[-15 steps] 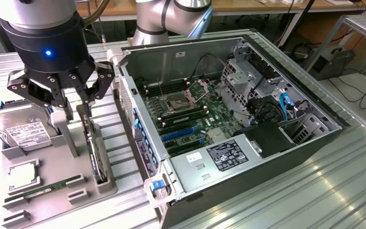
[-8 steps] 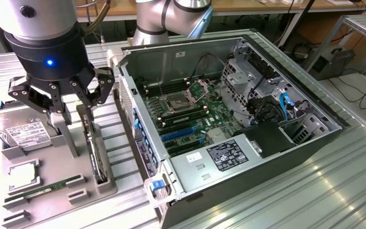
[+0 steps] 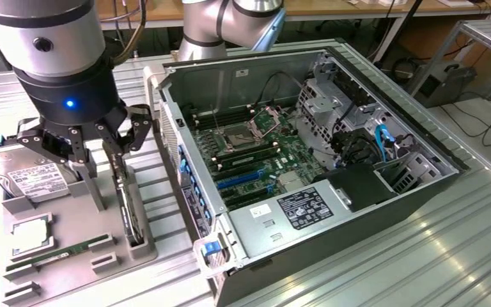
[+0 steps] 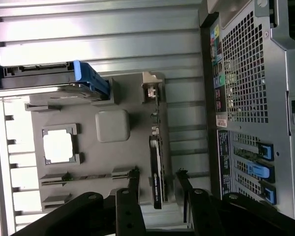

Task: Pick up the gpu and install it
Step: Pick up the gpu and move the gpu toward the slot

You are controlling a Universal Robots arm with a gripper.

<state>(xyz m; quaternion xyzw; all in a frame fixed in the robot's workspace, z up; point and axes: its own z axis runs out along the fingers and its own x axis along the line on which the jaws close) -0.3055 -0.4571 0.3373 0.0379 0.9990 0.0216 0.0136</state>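
The gpu [image 3: 128, 204] is a thin dark card standing on its edge in a slot of the grey fixture tray [image 3: 75, 268], at the exterior view's left. In the wrist view I see the gpu [image 4: 156, 169] edge-on, running between my two black fingers [image 4: 133, 184]. My gripper [image 3: 107, 150] hangs just above the card's upper end, open. Its jaws straddle the card with a gap on each side in the wrist view, where the gripper [image 4: 157, 181] is centred on it. Nothing is held.
The open computer case [image 3: 416, 192] lies right of the fixture, its motherboard's blue slots [image 3: 243, 182] exposed. On the fixture are a hard drive [image 3: 28, 176], a grey post [image 3: 92, 188], a processor [image 3: 28, 233] and a RAM stick [image 3: 62, 249]. The case's rear panel [image 4: 255, 98] is close beside the gpu.
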